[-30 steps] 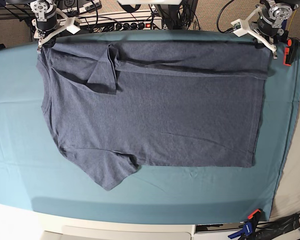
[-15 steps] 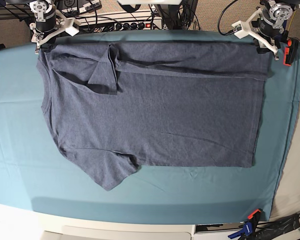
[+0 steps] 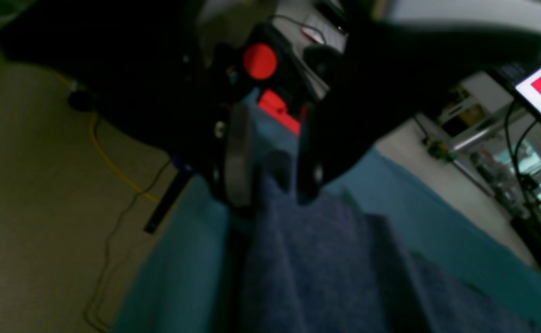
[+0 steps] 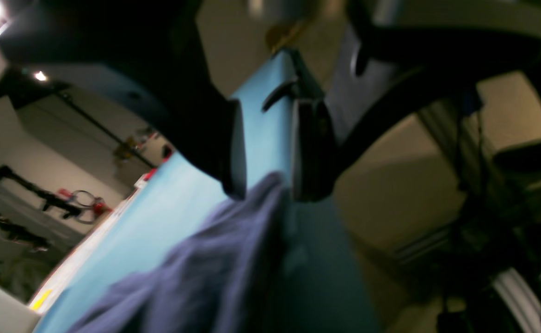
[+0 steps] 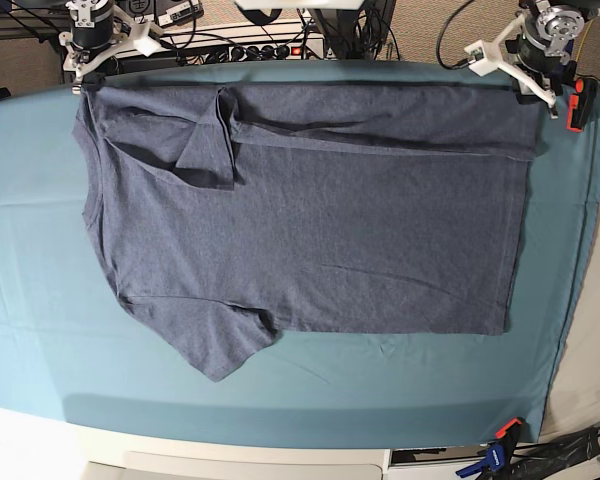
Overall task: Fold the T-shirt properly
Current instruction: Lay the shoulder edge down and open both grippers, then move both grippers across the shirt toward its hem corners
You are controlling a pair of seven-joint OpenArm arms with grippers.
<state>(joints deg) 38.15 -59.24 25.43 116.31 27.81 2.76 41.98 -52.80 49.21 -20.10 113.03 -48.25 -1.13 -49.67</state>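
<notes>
Left gripper (image 3: 266,185) at far right corner of counter (image 5: 40,390) in base view, jaws narrow w/ a bit of T-shirt (image 5: 310,220) cloth poking up between them; not clear whether pads actually pinch it or just straddle. Right gripper (image 4: 266,185) at far left corner, jaws a little apart, shirt corner bunched just under the gap, contact also unclear. T-shirt lying flat across most of counter's depth, far edge folded over in a band along the back, one sleeve tucked in on top near far left, other sleeve sticking out toward near edge. Risks, as judged: if one side grips and the other doesn't, pulling skews the fold line & drags cloth diagonal; a thin pinch on soft knit likely to slip out mid-lift; teal cover could get snagged along w/ shirt since both grippers sit right at its surface. Back edge of counter close behind both grippers, red clamp (image 5: 577,105) just beside left one, cables beyond, so little room rearward. Plenty of bare counter toward near side & at both flanks for carrying the fold forward.
</notes>
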